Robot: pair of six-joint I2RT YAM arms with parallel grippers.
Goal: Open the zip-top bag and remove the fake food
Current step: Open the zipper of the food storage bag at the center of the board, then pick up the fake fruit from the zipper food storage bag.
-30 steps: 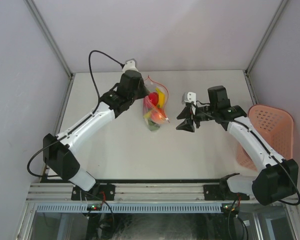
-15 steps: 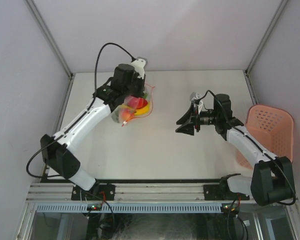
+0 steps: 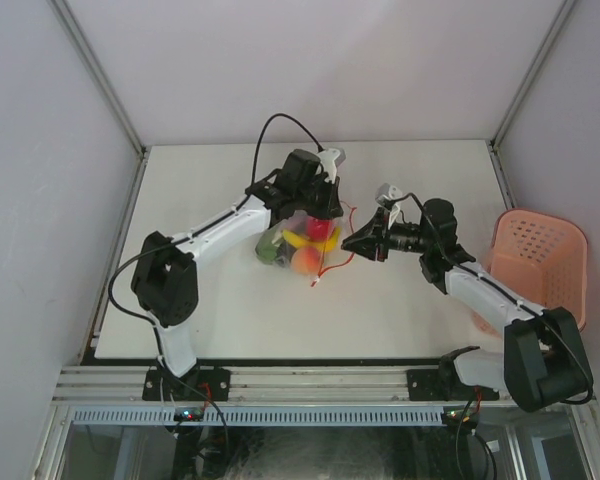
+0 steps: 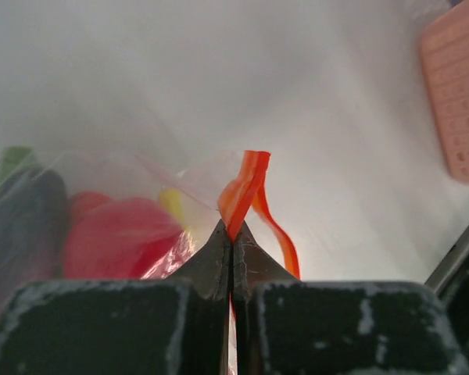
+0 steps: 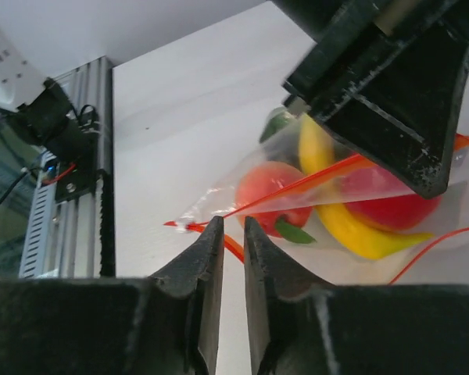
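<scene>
Mid-worktop, a bit toward the far edge, the clear crinkly zip-top bag (image 3: pixel 280 238) w/ its thin red-orange zip strip (image 4: pixel 246 183) hangs from the left gripper (image 4: pixel 232 230). That gripper's fingers are clamped tight on the strip. The small plastic fake food (image 3: pixel 305 258) (red, yellow, orange, dark green pcs) sags inside. Whether the bag's low end rests on the white worktop (image 3: pixel 240 310) or hangs just above it, can't tell.

Key relation: the right gripper (image 5: pixel 233 223) sits at the bag's right side, and the strip runs slantwise from its fingertips up & away toward the left gripper. The loose strip end crosses the slit btwn the right fingers, which are nearly together; pinched or not, can't tell. Right arm is the nearer one for the free lip.

Vs half a sec ago: the bag was nearer the left edge, and the right gripper was well apart from it w/ fingers wider. Now the bag is at centre and the two meet.
</scene>
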